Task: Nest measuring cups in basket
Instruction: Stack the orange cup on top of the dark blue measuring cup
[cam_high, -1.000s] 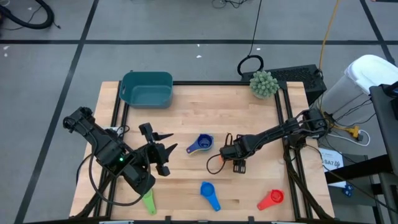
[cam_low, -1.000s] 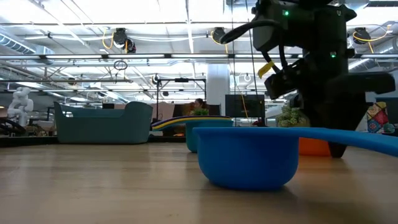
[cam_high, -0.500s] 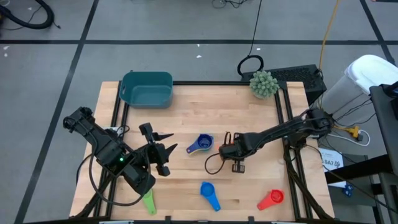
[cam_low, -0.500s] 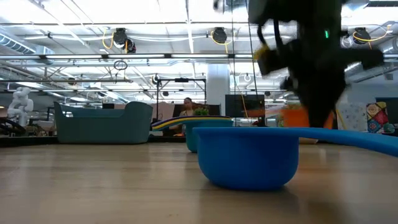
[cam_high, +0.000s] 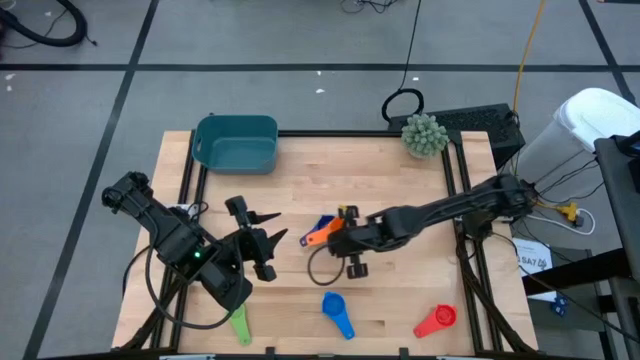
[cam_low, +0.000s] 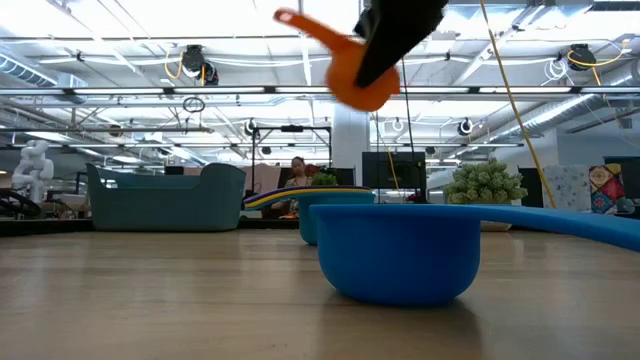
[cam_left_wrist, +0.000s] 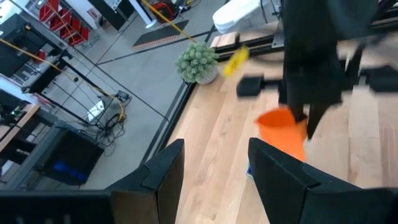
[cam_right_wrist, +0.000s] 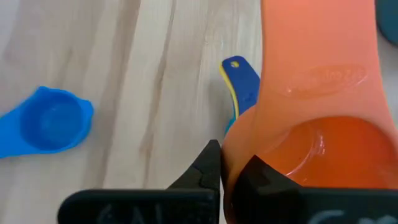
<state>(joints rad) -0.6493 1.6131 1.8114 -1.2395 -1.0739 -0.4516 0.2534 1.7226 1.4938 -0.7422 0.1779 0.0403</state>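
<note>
Orange cup (cam_high: 318, 236) pinched in raised right gripper (cam_high: 336, 238)

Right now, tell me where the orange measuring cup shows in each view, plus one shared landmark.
High view: orange measuring cup at table centre, held by the right gripper.
Low view: lifted, top centre.
Left wrist view: centre right.
Right wrist view: fills the right side.
Shared landmark: spiky green plant, in the high, low and left wrist views.
</note>
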